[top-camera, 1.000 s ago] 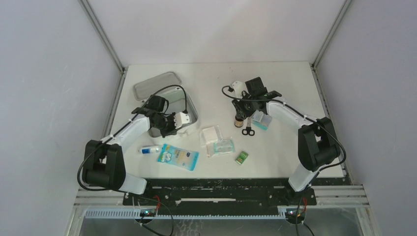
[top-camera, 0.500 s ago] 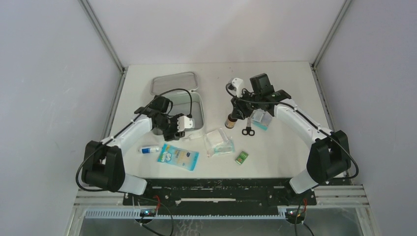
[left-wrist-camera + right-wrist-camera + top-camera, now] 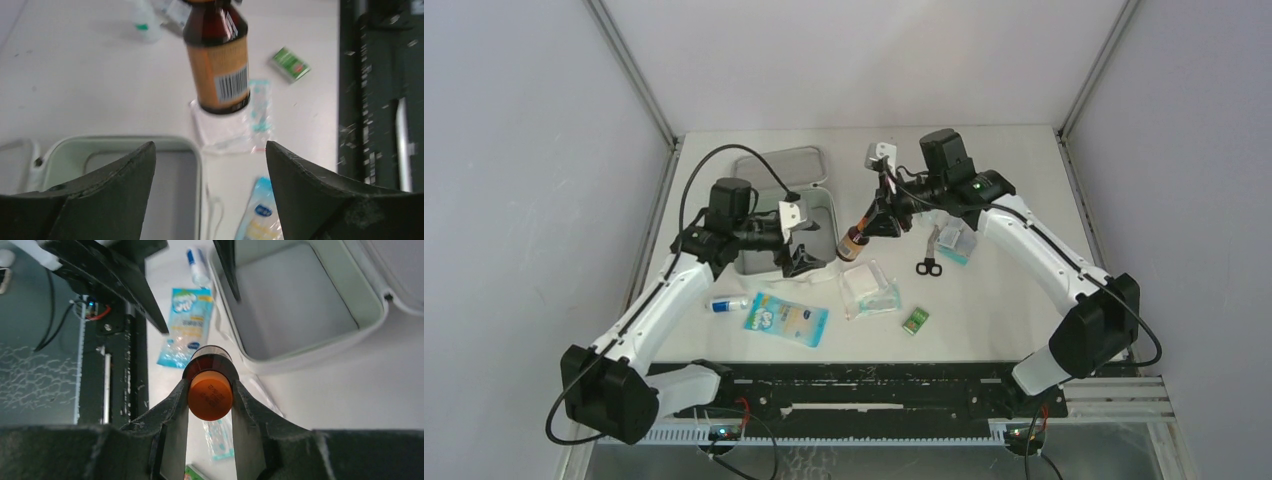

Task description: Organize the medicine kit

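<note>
Since a second ago the right arm has swung the brown glass bottle with the orange label from 1 o'clock on the table toward the middle, the left gripper has spread its fingers wide, and the medicine kit has slid a little to the right. That white rounded-square soft case lies open at about 10 o'clock from the table's centre, with its grey mesh lid folded back at its own 12 o'clock and its pale green rim showing. The left gripper hangs over the case's 4 o'clock corner, jaws apart and pinching nothing. The right gripper pinches the bottle at its orange cap; the bottle is tilted and sits just beside the case's 3 o'clock edge, above a clear plastic pouch. A blue-and-white flat packet lies at the case's 6 o'clock, with a small white tube with a blue cap at 7 o'clock. A small green box lies at 5 o'clock from the table's centre, and black-handled scissors at 3 o'clock.
</note>
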Robot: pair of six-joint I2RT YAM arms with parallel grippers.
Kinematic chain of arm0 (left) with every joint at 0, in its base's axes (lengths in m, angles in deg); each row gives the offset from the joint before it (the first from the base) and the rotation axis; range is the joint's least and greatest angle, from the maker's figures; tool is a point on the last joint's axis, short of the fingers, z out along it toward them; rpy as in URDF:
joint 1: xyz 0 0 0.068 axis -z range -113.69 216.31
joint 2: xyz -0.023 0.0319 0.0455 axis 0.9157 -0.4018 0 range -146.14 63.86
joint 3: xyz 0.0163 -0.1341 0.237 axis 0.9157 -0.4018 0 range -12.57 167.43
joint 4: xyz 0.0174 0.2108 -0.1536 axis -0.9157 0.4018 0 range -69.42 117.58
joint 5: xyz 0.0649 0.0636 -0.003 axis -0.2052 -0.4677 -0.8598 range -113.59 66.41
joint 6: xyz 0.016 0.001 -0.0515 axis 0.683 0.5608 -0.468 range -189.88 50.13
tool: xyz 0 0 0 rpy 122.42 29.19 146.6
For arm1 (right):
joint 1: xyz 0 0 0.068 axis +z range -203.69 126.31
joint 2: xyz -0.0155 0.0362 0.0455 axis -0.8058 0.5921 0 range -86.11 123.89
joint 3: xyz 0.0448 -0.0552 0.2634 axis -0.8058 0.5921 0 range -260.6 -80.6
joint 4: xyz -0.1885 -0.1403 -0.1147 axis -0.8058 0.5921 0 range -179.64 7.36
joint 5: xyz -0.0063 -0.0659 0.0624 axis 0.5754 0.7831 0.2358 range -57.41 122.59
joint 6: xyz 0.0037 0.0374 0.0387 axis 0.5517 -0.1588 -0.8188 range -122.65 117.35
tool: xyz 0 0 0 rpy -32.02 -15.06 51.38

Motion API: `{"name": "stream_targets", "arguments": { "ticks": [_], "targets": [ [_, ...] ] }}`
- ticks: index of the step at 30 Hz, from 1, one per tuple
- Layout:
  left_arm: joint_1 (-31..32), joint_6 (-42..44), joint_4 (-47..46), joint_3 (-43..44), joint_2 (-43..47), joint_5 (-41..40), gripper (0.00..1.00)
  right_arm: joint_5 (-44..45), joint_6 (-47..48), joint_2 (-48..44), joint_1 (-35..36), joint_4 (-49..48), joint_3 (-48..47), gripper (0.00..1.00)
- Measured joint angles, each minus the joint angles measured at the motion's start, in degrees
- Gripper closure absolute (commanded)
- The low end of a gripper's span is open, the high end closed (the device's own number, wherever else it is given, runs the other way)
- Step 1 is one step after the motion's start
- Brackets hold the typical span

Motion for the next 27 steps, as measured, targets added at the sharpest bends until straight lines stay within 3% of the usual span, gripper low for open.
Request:
{"name": "stream_targets", "arguments": {
  "ticks": [8,18,22,24,27],
  "targets": [
    [5.8,-16.3,-6.7,3.0,-2.4,5.3,0.15,-5.1,0.1,0.0,3.3,0.7,-3.9,1.00],
    [8.7,-25.6,-11.3,3.0,-5.5,5.3,0.35,-6.3,0.5,0.1,4.0,2.8,-4.0,1.00],
    [8.7,-27.3,-11.5,3.0,-5.9,5.4,0.50,-6.2,1.1,0.3,3.9,3.0,-4.0,0.99],
    [8.7,-27.8,-11.6,3.0,-5.9,5.6,0.59,-6.0,1.3,0.4,3.9,3.0,-4.0,0.91],
    [8.8,-28.2,-11.6,3.0,-5.9,5.6,0.69,-5.9,1.4,0.6,3.9,3.1,-4.2,0.68]
  ]
}}
